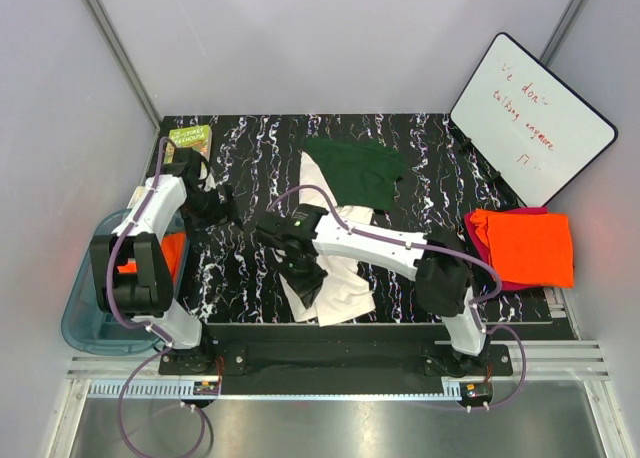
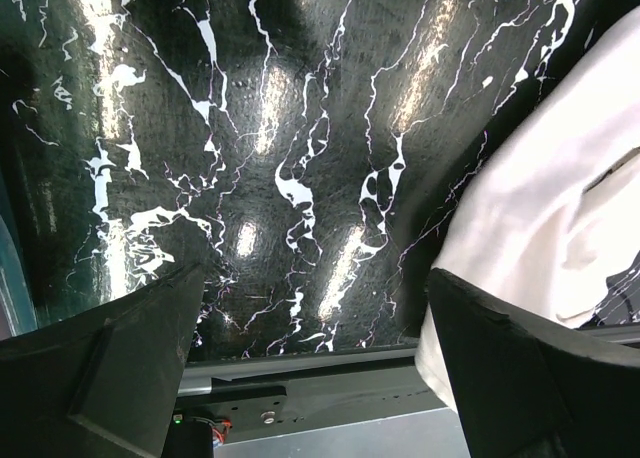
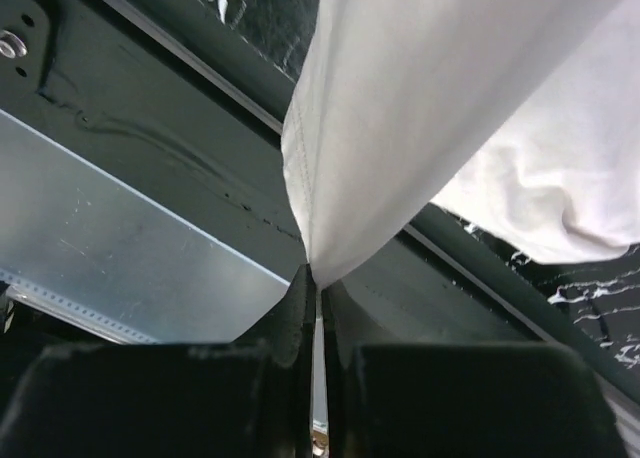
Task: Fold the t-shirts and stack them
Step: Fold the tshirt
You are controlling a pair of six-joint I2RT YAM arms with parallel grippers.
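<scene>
The cream t-shirt (image 1: 350, 293) lies crumpled mid-table, a dark green cloth (image 1: 357, 173) spread toward the back. My right gripper (image 1: 303, 276) is at the shirt's near left edge. In the right wrist view the right gripper (image 3: 318, 280) is shut on a pinched fold of the cream cloth (image 3: 420, 98), which rises from the fingertips. My left gripper (image 1: 214, 204) hovers left of the shirt. In the left wrist view the left gripper (image 2: 312, 283) is open and holds nothing, with the cream shirt (image 2: 545, 208) beside its right finger. A folded orange t-shirt (image 1: 528, 244) lies at the right edge.
A blue bin (image 1: 82, 313) off the table's left side holds more orange cloth (image 1: 173, 252). A whiteboard (image 1: 530, 118) leans at the back right. A green book (image 1: 189, 138) lies at the back left corner. The metal front rail (image 2: 330, 398) runs below the table edge.
</scene>
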